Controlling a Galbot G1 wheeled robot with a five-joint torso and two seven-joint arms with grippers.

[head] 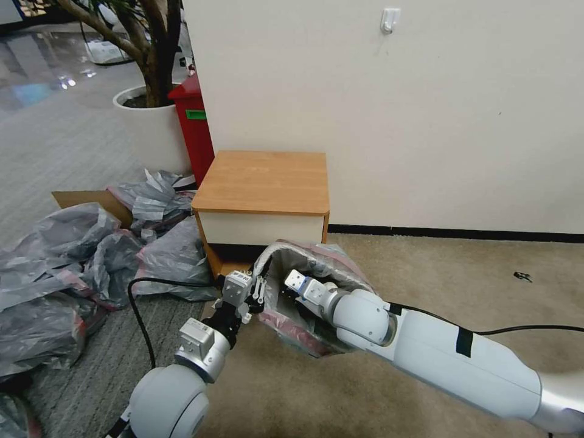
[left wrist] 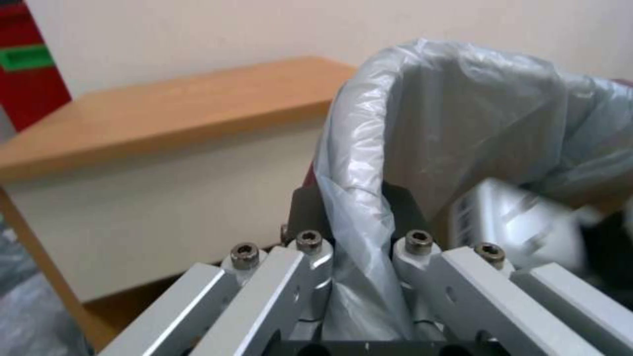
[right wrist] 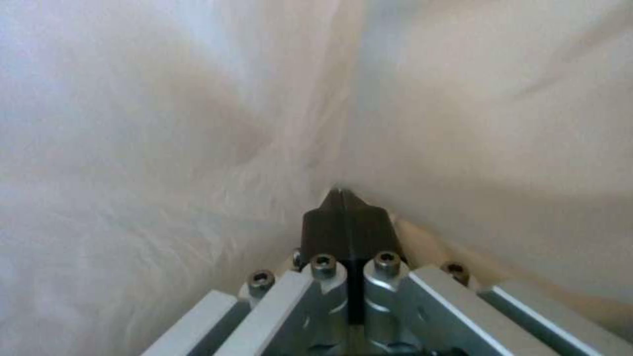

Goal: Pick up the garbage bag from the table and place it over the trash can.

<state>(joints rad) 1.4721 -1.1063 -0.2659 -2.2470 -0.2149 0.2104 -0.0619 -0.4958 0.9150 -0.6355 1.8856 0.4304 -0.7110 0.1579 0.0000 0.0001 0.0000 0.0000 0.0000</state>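
two claws [head: 260,296] [right wrist: 345,207], one garbage bag [head: 316,258]

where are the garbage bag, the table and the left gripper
garbage bag [head: 328,258], head view, far rim fold
table [head: 261,179], head view, bare wooden top
left gripper [left wrist: 356,217], left wrist view, between the fingertips clamping the bag's edge

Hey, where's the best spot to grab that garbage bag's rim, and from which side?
Probably the rolled grey edge of the garbage bag, from outside the opening, as the left gripper does now: the film stands up in a thin fold there, with one finger on either side. The right gripper is shut, pressed against the bag's inside wall.
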